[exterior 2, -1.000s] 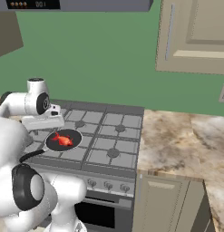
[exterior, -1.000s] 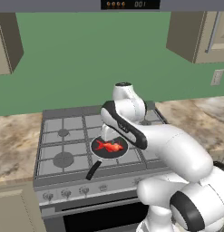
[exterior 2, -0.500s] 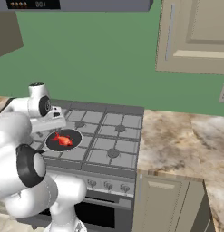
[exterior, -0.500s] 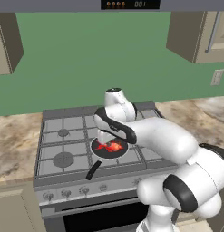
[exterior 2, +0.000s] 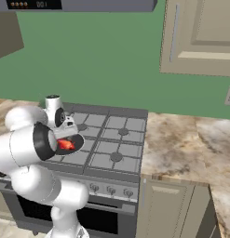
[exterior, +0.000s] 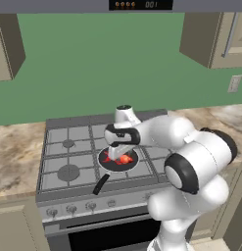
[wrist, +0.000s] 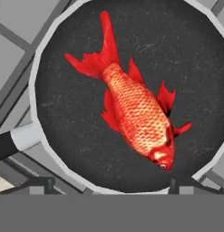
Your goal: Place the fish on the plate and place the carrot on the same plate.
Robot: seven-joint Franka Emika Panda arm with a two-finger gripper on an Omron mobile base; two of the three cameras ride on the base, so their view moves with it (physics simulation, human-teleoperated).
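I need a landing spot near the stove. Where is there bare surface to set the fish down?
Bare marble counter lies right of the stove, and its right burners are free. It is crowded at the frying pan, where the fish lies under the gripper.

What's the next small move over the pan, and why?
Probably straight down. In the hand view the fish lies flat in the black frying pan, ungrasped, with the end effector above it, one fingertip by its head. Lower until the fingertips straddle the body, then close.
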